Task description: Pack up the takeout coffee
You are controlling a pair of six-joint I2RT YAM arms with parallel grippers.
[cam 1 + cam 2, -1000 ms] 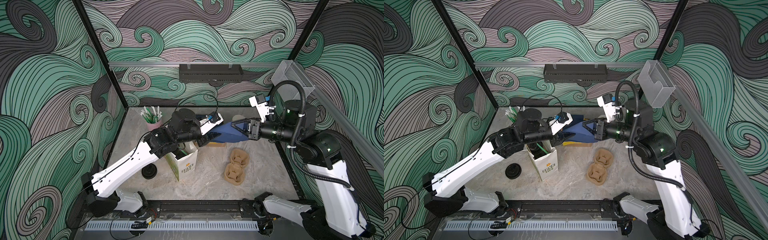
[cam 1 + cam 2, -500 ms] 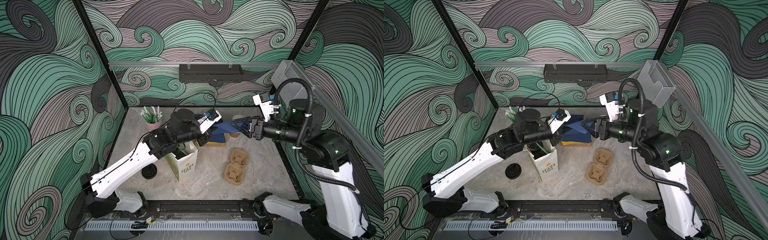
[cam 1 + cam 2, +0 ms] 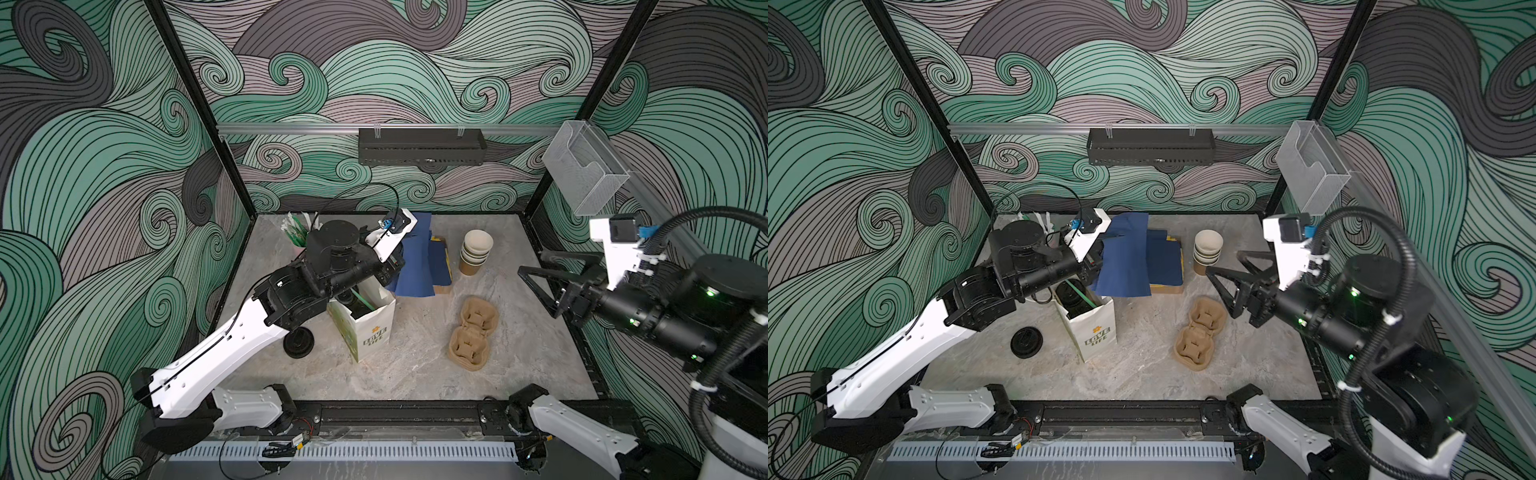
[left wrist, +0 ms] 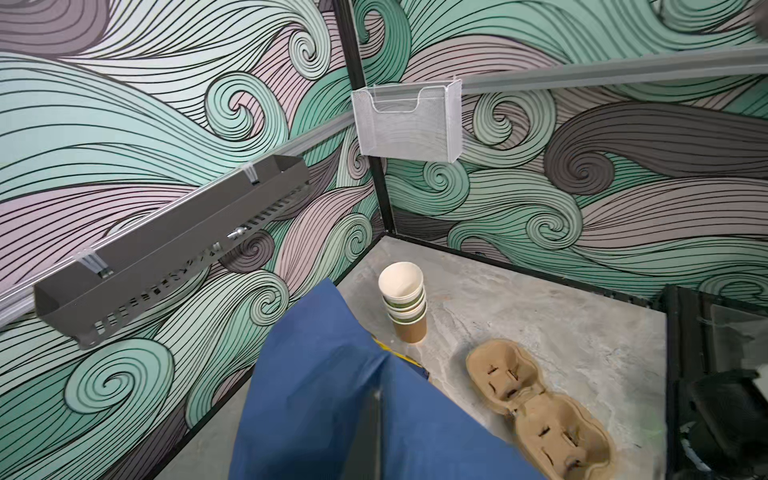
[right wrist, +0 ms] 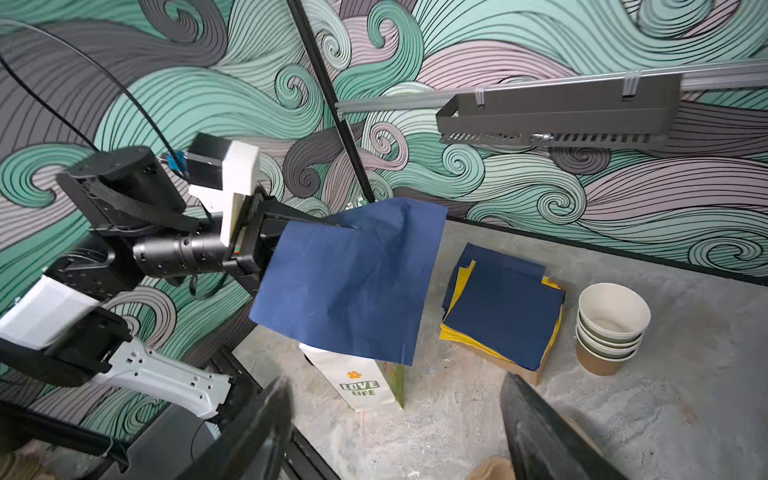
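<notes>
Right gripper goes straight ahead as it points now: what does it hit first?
Likely the blue napkin hanging from the left gripper; if its line runs lower, the bag. Depth is unclear.

Left gripper (image 3: pixel 1106 245) pinched a blue napkin (image 3: pixel 1125 266), which hung over the open paper bag (image 3: pixel 1098 332). Right gripper (image 3: pixel 1223 262) sat off to the right, jaws wide, empty, near the cup stack (image 3: pixel 1207 251). Napkin pile (image 3: pixel 1167 266) lay behind the bag, the cup carrier (image 3: pixel 1198 338) to its right and a black lid (image 3: pixel 1026 342) to its left, all on the table (image 3: pixel 1142 374).
</notes>
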